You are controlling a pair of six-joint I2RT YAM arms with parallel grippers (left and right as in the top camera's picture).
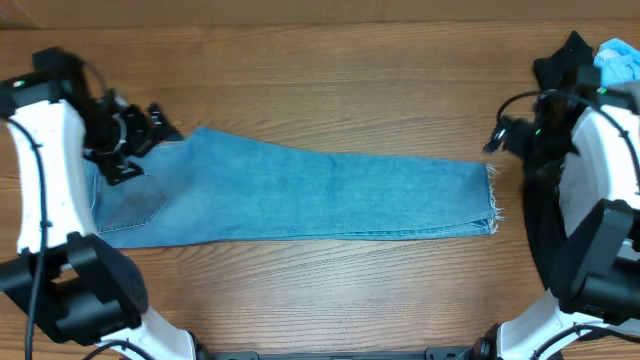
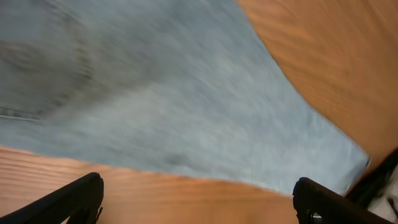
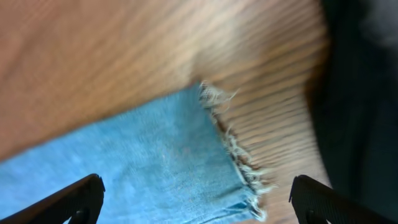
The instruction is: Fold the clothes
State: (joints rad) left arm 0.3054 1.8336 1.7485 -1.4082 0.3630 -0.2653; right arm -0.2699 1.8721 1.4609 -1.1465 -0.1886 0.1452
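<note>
The light blue denim jeans [image 1: 300, 195] lie flat on the wooden table [image 1: 330, 80], folded lengthwise, waist end at the left and frayed hems at the right. My left gripper [image 1: 150, 135] is open above the waist end, holding nothing; its view shows the denim [image 2: 168, 99] beyond the spread fingers [image 2: 198, 199]. My right gripper [image 1: 497, 140] is open just above the hem end; its view shows the frayed hem [image 3: 230, 143] between the spread fingers [image 3: 196, 199], not gripped.
A black garment and a light blue cloth [image 1: 620, 62] sit at the far right back corner behind the right arm. A dark mass [image 3: 367, 106] fills the right side of the right wrist view.
</note>
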